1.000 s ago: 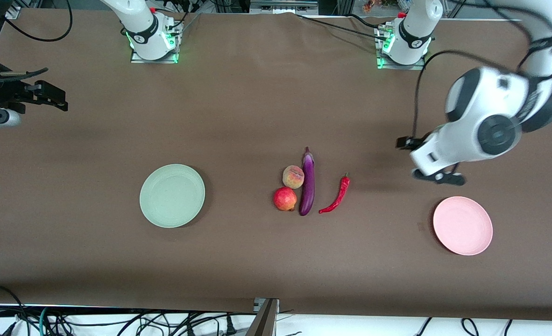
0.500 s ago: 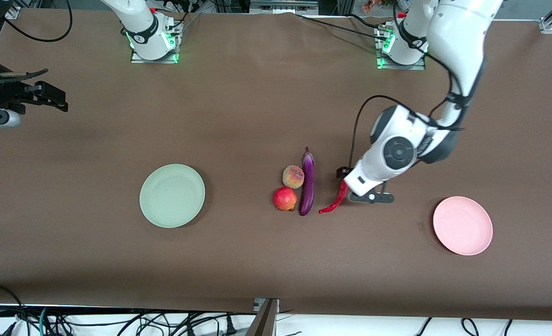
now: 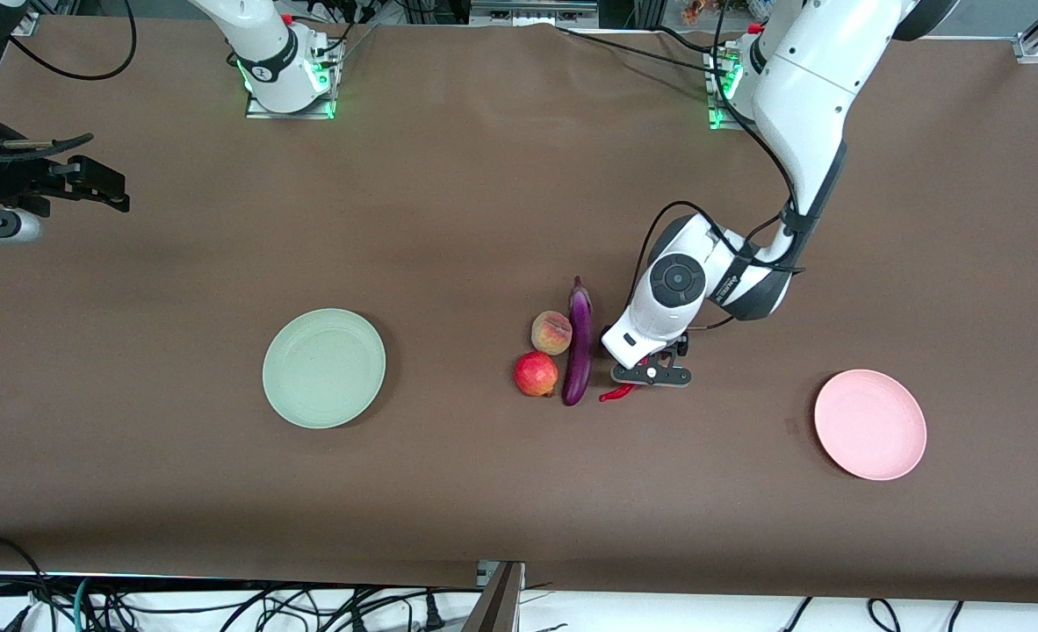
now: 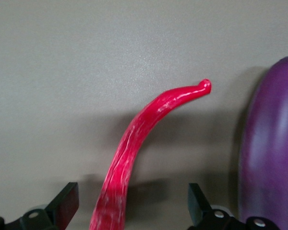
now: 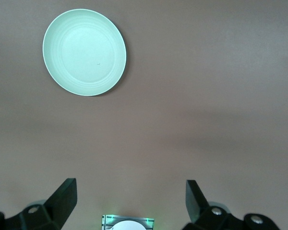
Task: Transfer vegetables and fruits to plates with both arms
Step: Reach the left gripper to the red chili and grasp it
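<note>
The red chili pepper (image 3: 612, 395) lies on the table beside the purple eggplant (image 3: 579, 347), mostly hidden under my left gripper (image 3: 651, 373). In the left wrist view my left gripper (image 4: 132, 199) is open, low over the chili (image 4: 134, 143), with one finger on each side of it and the eggplant (image 4: 271, 153) just next to it. The peach (image 3: 551, 333) and pomegranate (image 3: 536, 374) sit against the eggplant, the pomegranate nearer the camera. My right gripper (image 3: 102, 184) waits open and empty at the right arm's end of the table. The green plate (image 3: 324, 368) and pink plate (image 3: 870, 425) hold nothing.
The right wrist view shows the green plate (image 5: 84, 51), bare brown table and the right arm's base (image 5: 127, 223) between the open fingers (image 5: 62, 196). Cables hang along the table's front edge (image 3: 519, 579).
My left arm has swung from near the pink plate to over the chili and come down low around it. The right arm has not moved.
</note>
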`<action>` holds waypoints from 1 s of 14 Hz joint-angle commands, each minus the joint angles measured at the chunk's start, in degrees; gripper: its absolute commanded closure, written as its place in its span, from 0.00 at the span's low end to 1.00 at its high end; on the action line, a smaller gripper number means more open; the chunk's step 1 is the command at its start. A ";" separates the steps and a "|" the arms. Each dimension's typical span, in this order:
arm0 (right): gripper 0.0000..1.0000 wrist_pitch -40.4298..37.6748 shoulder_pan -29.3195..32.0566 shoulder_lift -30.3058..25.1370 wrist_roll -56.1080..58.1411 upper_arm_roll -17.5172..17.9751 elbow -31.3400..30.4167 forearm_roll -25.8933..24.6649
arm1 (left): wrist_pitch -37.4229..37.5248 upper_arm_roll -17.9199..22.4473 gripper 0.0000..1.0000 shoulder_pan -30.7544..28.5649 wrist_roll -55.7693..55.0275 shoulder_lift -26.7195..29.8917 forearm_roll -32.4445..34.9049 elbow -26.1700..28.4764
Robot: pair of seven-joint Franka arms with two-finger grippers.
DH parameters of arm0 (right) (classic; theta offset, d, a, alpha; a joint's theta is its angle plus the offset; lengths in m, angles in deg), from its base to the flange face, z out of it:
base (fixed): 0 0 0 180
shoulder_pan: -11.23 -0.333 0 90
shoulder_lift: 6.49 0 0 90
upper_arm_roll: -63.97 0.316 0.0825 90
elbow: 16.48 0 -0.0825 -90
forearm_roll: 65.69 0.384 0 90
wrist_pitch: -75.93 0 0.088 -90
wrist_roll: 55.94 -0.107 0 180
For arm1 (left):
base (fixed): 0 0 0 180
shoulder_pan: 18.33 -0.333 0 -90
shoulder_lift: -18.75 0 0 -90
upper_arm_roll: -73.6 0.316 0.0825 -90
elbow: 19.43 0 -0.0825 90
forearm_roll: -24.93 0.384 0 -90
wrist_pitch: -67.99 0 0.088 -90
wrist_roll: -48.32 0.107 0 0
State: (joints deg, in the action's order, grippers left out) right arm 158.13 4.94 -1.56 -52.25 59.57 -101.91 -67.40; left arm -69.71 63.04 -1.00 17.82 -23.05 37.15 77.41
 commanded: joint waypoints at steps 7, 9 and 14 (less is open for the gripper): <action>0.00 -0.20 0.58 0.78 0.00 0.70 1.06 -0.41 | 1.80 0.27 1.00 -0.79 0.27 1.36 3.42 -1.04; 0.00 -0.20 0.58 0.78 -0.09 0.70 1.06 -0.41 | 7.59 1.41 1.00 -1.06 0.27 4.70 4.65 -1.39; 0.00 1.73 0.23 2.80 0.00 0.79 0.62 2.21 | 15.88 1.86 1.00 -9.73 14.54 10.95 6.76 -1.92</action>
State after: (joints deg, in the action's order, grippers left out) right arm 158.84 4.92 0.11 -52.25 59.76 -101.92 -66.95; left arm -55.11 65.45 -5.67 24.06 -14.63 42.95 74.54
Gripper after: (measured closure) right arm 0.000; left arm 0.815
